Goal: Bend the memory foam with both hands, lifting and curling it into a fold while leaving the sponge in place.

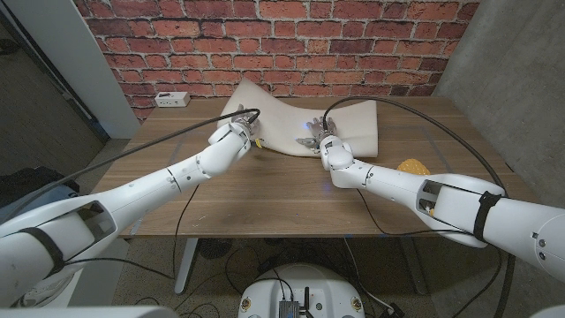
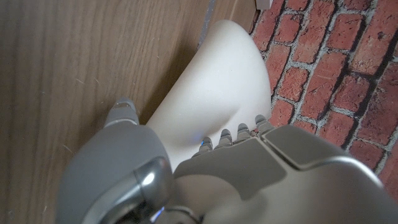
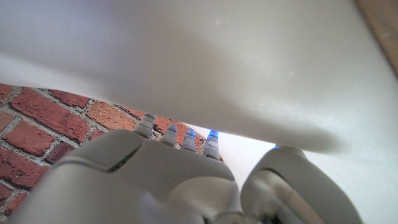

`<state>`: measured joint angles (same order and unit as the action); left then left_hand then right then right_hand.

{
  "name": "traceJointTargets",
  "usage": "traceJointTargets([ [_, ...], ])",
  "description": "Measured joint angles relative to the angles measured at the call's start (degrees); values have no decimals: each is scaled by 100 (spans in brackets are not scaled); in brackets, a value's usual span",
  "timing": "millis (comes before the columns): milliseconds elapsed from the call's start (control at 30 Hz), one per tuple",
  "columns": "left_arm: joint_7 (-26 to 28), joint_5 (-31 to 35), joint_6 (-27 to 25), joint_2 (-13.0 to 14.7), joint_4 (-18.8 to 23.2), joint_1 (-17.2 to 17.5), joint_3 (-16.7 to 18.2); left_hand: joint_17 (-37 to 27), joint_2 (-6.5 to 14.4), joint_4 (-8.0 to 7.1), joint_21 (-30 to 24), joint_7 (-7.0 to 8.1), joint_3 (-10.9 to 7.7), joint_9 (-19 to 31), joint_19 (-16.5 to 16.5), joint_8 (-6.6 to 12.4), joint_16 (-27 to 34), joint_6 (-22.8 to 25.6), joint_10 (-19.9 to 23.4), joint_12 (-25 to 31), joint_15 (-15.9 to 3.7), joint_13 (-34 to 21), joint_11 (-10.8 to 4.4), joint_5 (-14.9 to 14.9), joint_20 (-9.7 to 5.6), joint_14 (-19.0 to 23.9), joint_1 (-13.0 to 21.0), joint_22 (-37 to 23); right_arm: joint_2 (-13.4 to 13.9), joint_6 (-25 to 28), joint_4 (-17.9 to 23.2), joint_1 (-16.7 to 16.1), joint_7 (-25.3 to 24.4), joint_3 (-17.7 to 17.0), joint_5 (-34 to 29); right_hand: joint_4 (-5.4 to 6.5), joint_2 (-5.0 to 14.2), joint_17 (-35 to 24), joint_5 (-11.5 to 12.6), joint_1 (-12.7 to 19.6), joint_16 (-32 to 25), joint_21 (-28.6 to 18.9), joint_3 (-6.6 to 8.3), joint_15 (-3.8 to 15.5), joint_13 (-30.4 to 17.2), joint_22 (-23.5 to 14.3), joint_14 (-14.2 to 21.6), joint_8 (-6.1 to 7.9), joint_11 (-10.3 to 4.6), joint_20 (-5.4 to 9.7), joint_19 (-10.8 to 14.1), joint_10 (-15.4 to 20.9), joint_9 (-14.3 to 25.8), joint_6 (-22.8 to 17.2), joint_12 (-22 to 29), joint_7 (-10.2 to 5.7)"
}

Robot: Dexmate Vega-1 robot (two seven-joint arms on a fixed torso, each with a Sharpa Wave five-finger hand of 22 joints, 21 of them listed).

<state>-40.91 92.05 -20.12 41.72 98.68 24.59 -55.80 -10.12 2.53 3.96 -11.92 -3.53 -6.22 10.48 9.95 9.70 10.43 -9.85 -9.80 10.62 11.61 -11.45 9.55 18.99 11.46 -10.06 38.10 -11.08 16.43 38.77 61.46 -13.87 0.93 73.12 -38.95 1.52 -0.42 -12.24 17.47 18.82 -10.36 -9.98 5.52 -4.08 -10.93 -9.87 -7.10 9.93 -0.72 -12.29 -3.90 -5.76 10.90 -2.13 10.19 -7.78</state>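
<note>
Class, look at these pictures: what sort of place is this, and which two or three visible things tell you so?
Probably an indoor robotics lab or workshop. A bare red brick wall stands behind a wooden table, a white box sits at the table's far corner, and loose cables hang beneath it.

Memory foam [image 1: 287, 115] front edge behind hands

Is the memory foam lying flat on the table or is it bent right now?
Bent. The memory foam sags in the middle with both ends raised toward the brick wall, left hand and right hand near its front edge.
</note>
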Motion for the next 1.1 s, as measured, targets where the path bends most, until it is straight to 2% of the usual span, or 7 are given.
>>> traceJointTargets([
  [200, 379, 463, -168, -129, -324, 210, 12, 0, 0, 40, 0, -131, 41, 7, 0, -66, 0, -6, -29, -1, 7, 0, 92, 0, 0, -7, 0, 17, 20, 0, 15, 4, 4, 12, 2, 0, 0, 27, 0, 0, -28, 0, 0, 0, 0, 0, 0, 25, 0, 0, 0, 0, 0, 0, 23, 0],
  [400, 882, 891, -547, -236, -580, 341, 38, -17, -31, 35, 0, -140, 108, -5, 0, -103, 0, 1, -30, -29, 7, 0, 153, 0, 0, -7, 31, 0, 23, -7, -5, 18, 8, 21, 4, 1, 0, 27, 0, 0, -28, 0, 0, 0, 0, 0, 0, 25, 3, 28, -33, 4, 0, 0, 23, 0],
  [567, 1120, 1148, -814, -475, -1127, 451, 46, -8, -30, 15, -142, -204, 175, -3, 0, -111, 66, 19, -30, 78, 6, -1, 153, -39, -1, -7, 32, 1, 23, -39, -31, 26, 11, 27, 11, 8, 0, 27, 0, 0, -28, 0, -7, 0, -1, 0, 1, 25, 4, -1, -62, 48, 0, 0, 23, 0],
  [767, 1322, 1322, -1063, -673, -1662, 414, -40, 0, 144, 125, -438, -233, 164, -2, 0, 117, 128, -10, -14, 271, 5, 40, 34, -57, -1, -5, 247, 25, 28, -63, -46, 31, 12, 27, 19, -12, 8, 26, 0, -8, -28, 0, -28, 0, -1, -1, 1, 46, 11, -1, -61, 55, 0, 21, 63, 21],
  [933, 1609, 1345, -1236, -817, -2116, 300, -176, 26, -87, 374, -645, -233, 197, -9, -1047, 353, 172, -10, -3, 460, -286, 78, -228, -2, -132, 80, 584, 70, 40, -80, -51, 33, 9, 24, 21, -16, 12, 53, 0, -12, -72, 0, -32, 0, -1, -1, 1, 68, 11, -1, -61, 117, 0, 10, 84, 32],
  [1033, 1893, 1318, -1346, -900, -2390, 222, -280, 43, -119, 471, -714, -208, 146, -9, -1661, 466, 172, -6, -7, 596, -574, 81, -470, 51, -257, 640, 876, 70, 48, -86, -52, 33, 8, 19, 25, -16, 11, 53, 0, -11, -72, 0, -32, 0, -1, -1, 1, 89, 11, -1, -61, 117, 0, -2, 84, 43],
  [1100, 2140, 1270, -1444, -937, -2526, 188, -335, 53, 42, 542, -787, -67, -97, -9, -2098, 513, 172, 31, 320, 677, -896, 89, -742, 51, -404, 1200, 1357, 67, 55, -88, -52, 33, 8, 13, 27, -16, 10, 53, 0, -10, -72, 0, -32, 8, -1, -1, 20, 89, 41, 20, -81, 148, 0, -15, 84, 56],
])
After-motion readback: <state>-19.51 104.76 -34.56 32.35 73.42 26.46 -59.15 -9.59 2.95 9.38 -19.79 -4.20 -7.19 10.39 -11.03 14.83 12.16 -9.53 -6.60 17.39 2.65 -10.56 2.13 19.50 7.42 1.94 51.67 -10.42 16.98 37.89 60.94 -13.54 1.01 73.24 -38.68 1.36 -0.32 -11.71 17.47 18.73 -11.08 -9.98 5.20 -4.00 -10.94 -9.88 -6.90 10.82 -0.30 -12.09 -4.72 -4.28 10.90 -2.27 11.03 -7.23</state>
